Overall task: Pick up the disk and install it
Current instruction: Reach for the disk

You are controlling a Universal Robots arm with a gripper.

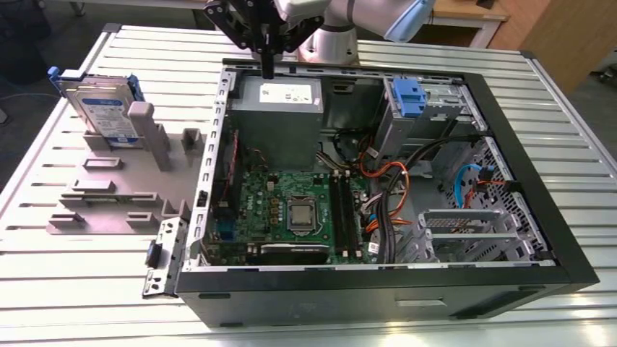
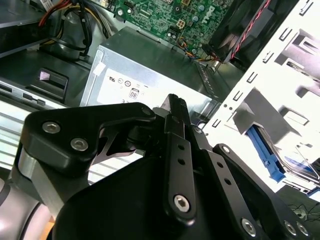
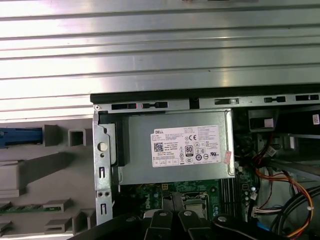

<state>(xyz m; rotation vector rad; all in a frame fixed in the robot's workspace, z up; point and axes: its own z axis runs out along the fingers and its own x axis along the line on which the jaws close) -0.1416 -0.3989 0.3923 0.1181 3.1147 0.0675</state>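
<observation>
— Where's the disk [image 1: 100, 108]?
— Upper left of the exterior view, upright in the grey fixture [image 1: 106, 210]. My end effector [image 1: 267, 70] hangs clenched and empty over the power supply [image 1: 279, 119].
— I'd approach squarely and grip its long edges.

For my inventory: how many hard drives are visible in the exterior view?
1. The disk stands on edge in the grey holder beside the computer case, at the exterior view's left. Others may hide inside.
</observation>
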